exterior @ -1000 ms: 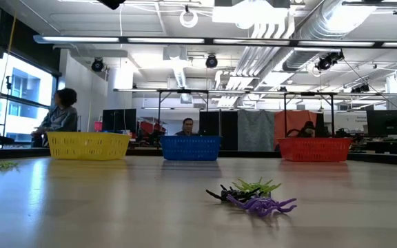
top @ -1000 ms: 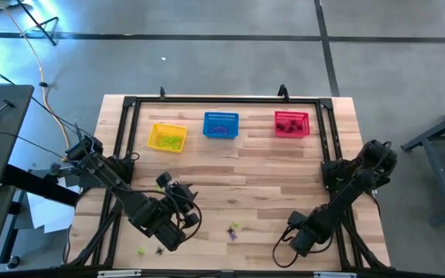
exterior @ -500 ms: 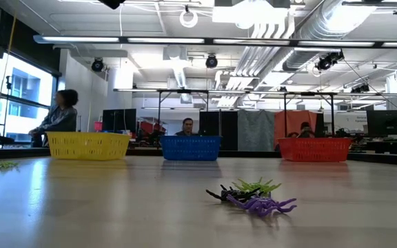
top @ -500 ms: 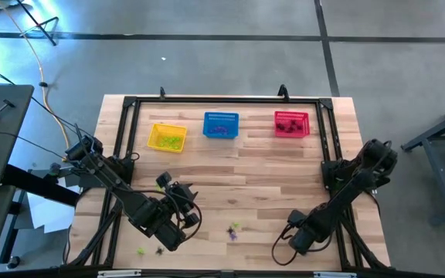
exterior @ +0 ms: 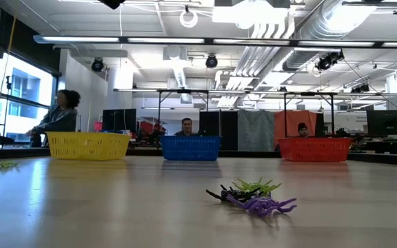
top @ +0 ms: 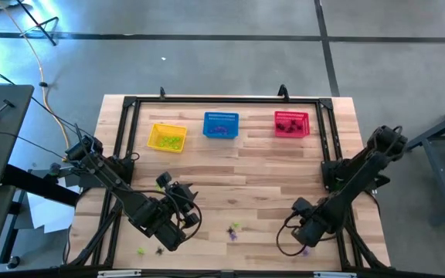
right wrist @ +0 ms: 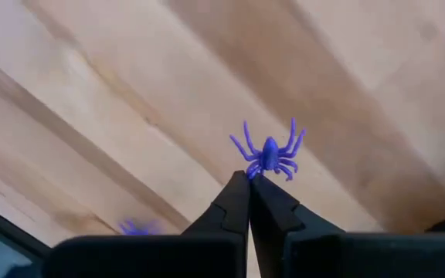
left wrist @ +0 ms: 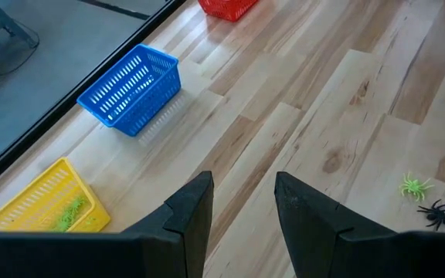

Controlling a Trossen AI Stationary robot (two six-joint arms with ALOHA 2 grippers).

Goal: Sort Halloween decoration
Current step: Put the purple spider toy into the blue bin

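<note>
— So, which step is the robot doing at this moment?

— I am thinking it is picking. The right gripper [right wrist: 249,179] is rising from the near right part of the light wooden table [top: 253,166], and its two dark fingers are pressed together. A small purple plastic spider [right wrist: 269,152] is lying right at their tips. It is looking pinched by a leg or the body edge, but I cannot tell for sure that it is really held and not only touching.

— And the other arm?

— The left gripper [left wrist: 242,202] is waiting over the near left part of the table, with a narrow gap between its fingers and nothing in it.

— Where are the other trinkets lying?

— A little pile of purple, yellow-green and black spiders [exterior: 252,195] is lying in the near middle of the table, and a few loose ones [top: 150,249] are lying near the front edge by the left arm. At the far side the yellow mesh basket [top: 167,138], the blue mesh basket [top: 221,125] and the red mesh basket [top: 291,123] are standing in a row, and each one is already containing some pieces.

— What is the next move asking for?

— If the grip is good, a careful, long carry across the table. Which basket takes purple I cannot read; blue is my guess.
</note>
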